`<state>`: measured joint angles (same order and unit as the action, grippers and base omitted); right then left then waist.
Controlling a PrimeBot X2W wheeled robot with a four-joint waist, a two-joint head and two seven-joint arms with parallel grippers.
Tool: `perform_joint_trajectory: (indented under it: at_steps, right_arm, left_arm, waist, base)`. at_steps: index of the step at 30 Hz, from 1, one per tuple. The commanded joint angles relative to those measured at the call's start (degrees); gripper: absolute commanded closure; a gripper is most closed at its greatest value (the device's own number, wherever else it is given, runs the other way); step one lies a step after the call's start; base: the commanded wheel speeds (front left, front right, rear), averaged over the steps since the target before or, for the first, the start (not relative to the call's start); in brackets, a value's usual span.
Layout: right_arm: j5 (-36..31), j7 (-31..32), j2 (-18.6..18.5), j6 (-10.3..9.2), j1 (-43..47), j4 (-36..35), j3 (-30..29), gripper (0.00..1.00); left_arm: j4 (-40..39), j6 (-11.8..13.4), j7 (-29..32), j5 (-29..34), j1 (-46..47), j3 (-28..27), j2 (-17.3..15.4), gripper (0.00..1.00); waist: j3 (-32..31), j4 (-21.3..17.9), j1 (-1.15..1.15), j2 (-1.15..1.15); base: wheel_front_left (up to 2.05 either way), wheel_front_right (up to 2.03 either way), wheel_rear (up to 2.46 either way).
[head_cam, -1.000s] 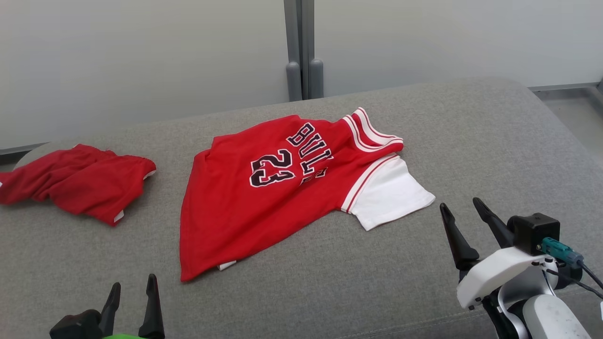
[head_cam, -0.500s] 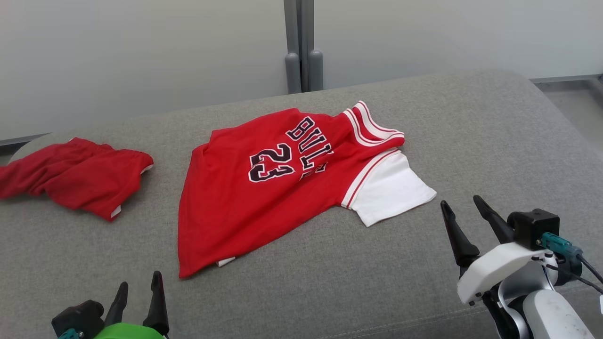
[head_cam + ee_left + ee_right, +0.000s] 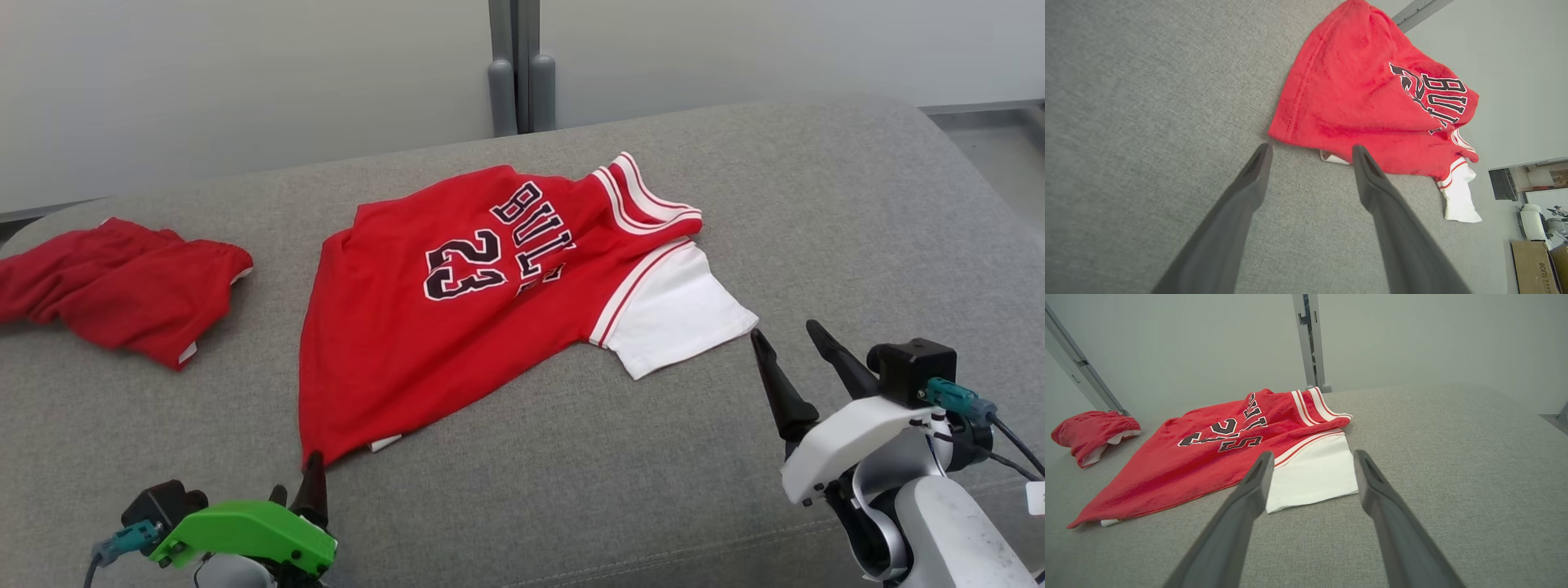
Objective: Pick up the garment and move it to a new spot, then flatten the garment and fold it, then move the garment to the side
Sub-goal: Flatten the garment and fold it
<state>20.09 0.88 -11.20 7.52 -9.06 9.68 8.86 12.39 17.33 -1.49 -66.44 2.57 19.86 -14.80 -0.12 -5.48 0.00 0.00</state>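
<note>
The garment (image 3: 457, 310) is a red jersey with black "23" lettering and a white sleeve, lying crumpled and partly doubled over in the middle of the grey cushioned surface (image 3: 775, 204). My left gripper (image 3: 295, 482) is open, its fingertips right at the jersey's near hem corner. In the left wrist view the garment (image 3: 1355, 94) lies just beyond the left gripper (image 3: 1311, 148), with the hem between the tips. My right gripper (image 3: 784, 331) is open, a little short of the white sleeve. In the right wrist view the right gripper (image 3: 1312, 453) frames the sleeve of the garment (image 3: 1208, 457).
A second red piece of clothing (image 3: 122, 282) lies bunched at the far left of the surface. A grey post (image 3: 514, 73) stands against the pale wall behind. The surface rounds off at the right. A cardboard box (image 3: 1533, 265) stands on the floor beyond.
The head camera has tilted, shifting the scene up. My left gripper has moved forward to the jersey's near corner. The right gripper has crept slightly closer to the white sleeve.
</note>
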Motion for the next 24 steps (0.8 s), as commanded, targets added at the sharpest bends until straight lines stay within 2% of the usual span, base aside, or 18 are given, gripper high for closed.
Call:
perform_joint_trajectory:
  at_steps: [1, 11, 14, 19, 20, 21, 22, 23, 24]
  right_arm:
    - [0.42, -0.44, -0.34, -0.06, -0.84, 0.34, 0.17, 0.0]
    - [1.1, -1.38, -1.01, -0.06, -3.84, 1.37, 0.87, 0.0]
    - [1.24, -2.22, -1.46, -0.06, -5.75, 1.88, 0.96, 0.0]
    - [0.99, -2.62, -1.37, -0.06, -6.6, 2.19, 0.86, 0.0]
    - [0.97, -2.66, -1.37, -0.06, -6.63, 2.25, 0.78, 0.0]
    - [0.97, -2.71, -1.38, -0.06, -6.68, 2.33, 0.71, 0.0]
    - [0.98, -2.76, -1.42, -0.06, -6.74, 2.44, 0.61, 0.0]
    - [1.29, -2.77, -1.42, -0.06, -7.04, 2.89, 0.48, 0.0]
    - [1.75, -2.63, -1.32, -0.06, -7.37, 3.31, 0.4, 0.0]
  left_arm:
    - [0.86, 0.34, 0.96, -1.32, 1.35, -0.61, 0.46, 0.0]
    - [8.47, 0.76, 3.66, -4.87, 6.61, -2.54, 2.8, 0.0]
    - [12.57, -0.51, 3.04, -8.07, 9.3, -5.53, 4.63, 0.0]
    - [15.76, -1.19, 0.8, -8.58, 11.38, -7.83, 4.92, 0.0]
    - [16.05, -1.38, 0.34, -8.44, 11.69, -8.02, 4.97, 0.11]
    - [16.34, -1.54, -0.03, -7.99, 11.97, -7.81, 4.85, 0.29]
    - [16.53, -1.77, -0.23, -7.47, 12.22, -7.43, 4.61, 0.51]
    - [16.58, -2.48, -0.65, -6.74, 12.56, -6.98, 4.47, 0.85]
    - [16.4, -2.88, -0.87, -6.3, 12.66, -6.6, 4.41, 1.0]
  waist:
    - [0.69, -0.29, 0.0, 0.0]
    - [4.75, -2.17, 0.0, 0.0]
    - [7.41, -3.6, 0.0, 0.0]
    - [8.46, -4.26, 0.0, 0.0]
    - [8.56, -4.27, 0.0, 0.0]
    - [8.63, -4.26, 0.0, 0.0]
    - [8.7, -4.22, 0.0, 0.0]
    - [8.83, -4.07, 0.0, 0.0]
    - [8.89, -3.96, 0.0, 0.0]
  base:
    - [0.0, 0.0, 0.0]
    - [0.0, 0.0, 0.0]
    - [0.0, 0.0, 0.0]
    - [0.0, 0.0, 0.0]
    - [0.0, 0.0, 0.0]
    - [0.0, 0.0, 0.0]
    - [0.0, 0.0, 0.0]
    - [0.0, 0.0, 0.0]
    - [0.0, 0.0, 0.0]
